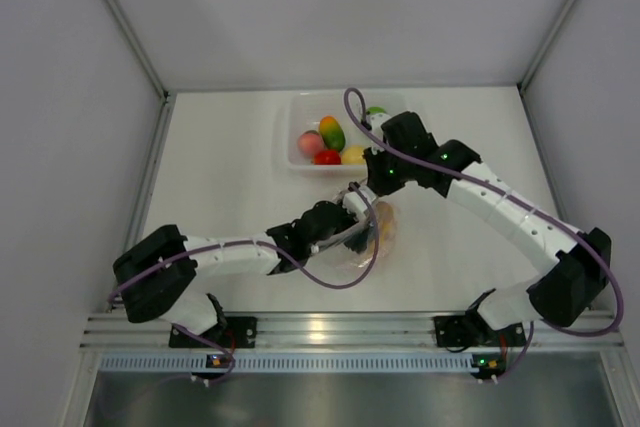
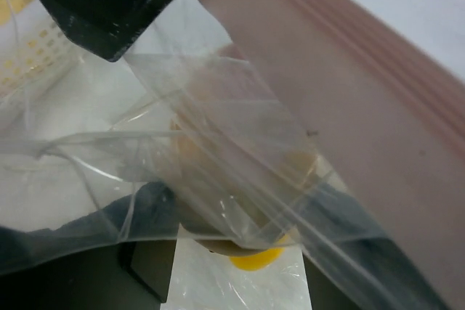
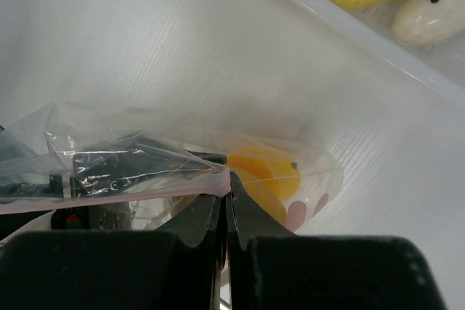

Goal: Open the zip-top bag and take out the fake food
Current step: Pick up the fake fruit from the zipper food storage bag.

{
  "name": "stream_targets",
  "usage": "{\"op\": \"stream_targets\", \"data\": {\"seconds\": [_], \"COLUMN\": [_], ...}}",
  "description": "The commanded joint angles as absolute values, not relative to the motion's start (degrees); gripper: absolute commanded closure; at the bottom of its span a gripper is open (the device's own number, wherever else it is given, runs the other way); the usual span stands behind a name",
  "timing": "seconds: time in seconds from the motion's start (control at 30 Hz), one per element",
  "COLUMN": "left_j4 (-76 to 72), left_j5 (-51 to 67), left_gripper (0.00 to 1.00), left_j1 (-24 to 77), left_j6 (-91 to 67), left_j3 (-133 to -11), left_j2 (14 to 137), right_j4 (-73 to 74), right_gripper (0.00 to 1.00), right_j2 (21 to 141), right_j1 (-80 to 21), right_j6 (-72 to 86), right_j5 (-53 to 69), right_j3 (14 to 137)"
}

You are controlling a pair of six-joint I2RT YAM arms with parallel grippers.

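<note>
- Right end effector (image 3: 227,197) clamps the pink rim of the zip-top bag (image 3: 131,157), which lies mid-bench (image 1: 230,177).
- Left end effector (image 1: 352,225) sits at the bag; I cannot tell its grip.
- Fake food (image 1: 330,139) lies in the tub (image 1: 296,159); an orange piece (image 3: 265,172) is inside the bag.

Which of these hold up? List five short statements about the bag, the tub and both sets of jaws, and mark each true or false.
1. The right jaws are shut on the edge of the zip-top bag. True.
2. The zip-top bag is empty. False: an orange-yellow piece of fake food lies inside it.
3. The clear tub holds several pieces of fake food. True.
4. The left jaws hang over the tub. False: they stand open at the bag, in the middle of the table, away from the tub.
5. The tub sits nearer the arms' bases than the bag. False: it lies beyond the bag, by the far edge.
</note>
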State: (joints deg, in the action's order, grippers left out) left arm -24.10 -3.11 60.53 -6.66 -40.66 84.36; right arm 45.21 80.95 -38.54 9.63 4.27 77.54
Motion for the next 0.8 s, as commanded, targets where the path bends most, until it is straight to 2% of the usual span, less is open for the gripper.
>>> {"op": "stream_targets", "data": {"seconds": [0.0,0.27,0.77], "left_j4": [-30.8,-30.7,-21.0], "left_j5": [-12.0,-26.7,-40.1], "left_gripper": [1.00,1.00,1.00], "left_j1": [62.3,62.2,62.3], "left_j6": [-6.2,-11.8,-19.8], "left_j3": [-41.8,-44.3,-49.7], "left_j2": [80.2,83.9,87.1], "right_j4": [37.1,32.6,30.7], "right_gripper": [1.00,1.00,1.00], "right_j2": [78.9,71.6,68.1], "right_j1": [-34.1,-38.0,-41.4], "right_j6": [7.1,6.5,6.9], "right_j5": [-6.2,-13.0,-17.5], "right_j3": [74.8,70.7,66.8]}}
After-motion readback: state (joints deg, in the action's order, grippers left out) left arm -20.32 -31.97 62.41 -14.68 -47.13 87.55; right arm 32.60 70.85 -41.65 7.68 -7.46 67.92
